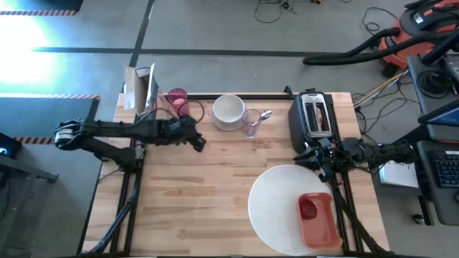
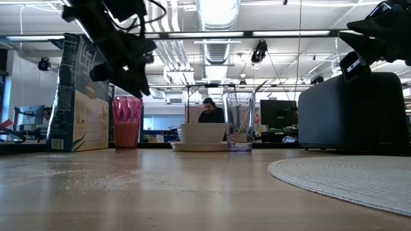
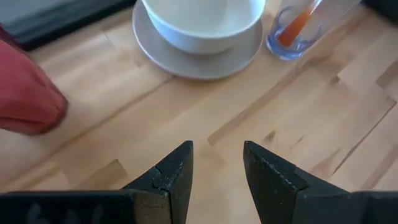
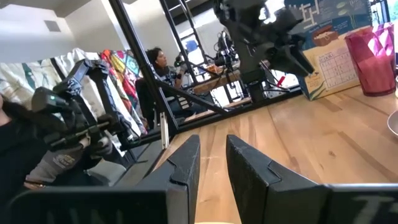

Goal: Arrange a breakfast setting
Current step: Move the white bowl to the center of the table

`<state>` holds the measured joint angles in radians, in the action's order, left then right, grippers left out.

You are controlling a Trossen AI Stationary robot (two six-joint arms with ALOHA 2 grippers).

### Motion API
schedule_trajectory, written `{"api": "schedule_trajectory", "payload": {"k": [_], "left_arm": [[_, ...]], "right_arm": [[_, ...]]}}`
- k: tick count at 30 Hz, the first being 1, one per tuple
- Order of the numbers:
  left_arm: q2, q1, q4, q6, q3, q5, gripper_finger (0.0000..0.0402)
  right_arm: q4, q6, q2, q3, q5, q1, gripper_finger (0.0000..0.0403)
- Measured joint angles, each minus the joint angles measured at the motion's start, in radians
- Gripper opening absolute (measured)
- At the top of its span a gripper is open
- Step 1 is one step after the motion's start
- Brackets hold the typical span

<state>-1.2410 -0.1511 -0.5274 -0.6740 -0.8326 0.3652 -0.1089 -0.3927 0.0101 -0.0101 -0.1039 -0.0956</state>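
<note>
A white bowl (image 1: 229,109) sits on a small pale plate (image 3: 186,62) at the table's far side. To its left stands a pink cup (image 1: 177,100); to its right, a clear glass (image 1: 252,123) holds a metal spoon (image 1: 265,115). The round white placemat (image 1: 283,197) lies at the near right, with an orange-red tray (image 1: 319,222) on its edge holding a red fruit (image 1: 308,209). My left gripper (image 3: 217,168) hovers open over bare wood, near-left of the bowl. My right gripper (image 4: 211,162) waits near the toaster (image 1: 313,118), its fingers a little apart and nothing between them.
A cereal box (image 1: 141,89) stands at the far left corner beside the pink cup. The black toaster stands at the far right. Bare wood lies across the table's middle and near left. A person sits in the room beyond the table.
</note>
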Motion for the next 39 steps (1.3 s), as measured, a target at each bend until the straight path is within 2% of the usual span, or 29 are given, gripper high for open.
{"api": "schedule_trajectory", "payload": {"k": [3,12,16,25,39], "left_arm": [[-0.055,-0.039,-0.05,0.009,-0.054,-0.068,0.0125],[-0.259,-0.077,-0.288,0.018,-0.31,-0.094,0.0125],[-0.328,-0.091,-0.319,0.036,-0.377,-0.156,0.0125],[-0.425,-0.096,-0.32,0.037,-0.415,-0.262,0.0125],[-0.431,-0.096,-0.319,0.043,-0.41,-0.322,0.0125]], "right_arm": [[0.0,0.0,0.0,0.0,0.0,0.0,0.0068],[0.001,0.0,0.0,0.0,0.0,0.0,0.0068],[0.001,0.0,0.0,0.0,0.0,0.0,0.0068],[0.001,0.0,0.0,0.0,0.0,0.0,0.0068],[0.001,0.0,0.0,0.0,0.0,0.0,0.0068]]}}
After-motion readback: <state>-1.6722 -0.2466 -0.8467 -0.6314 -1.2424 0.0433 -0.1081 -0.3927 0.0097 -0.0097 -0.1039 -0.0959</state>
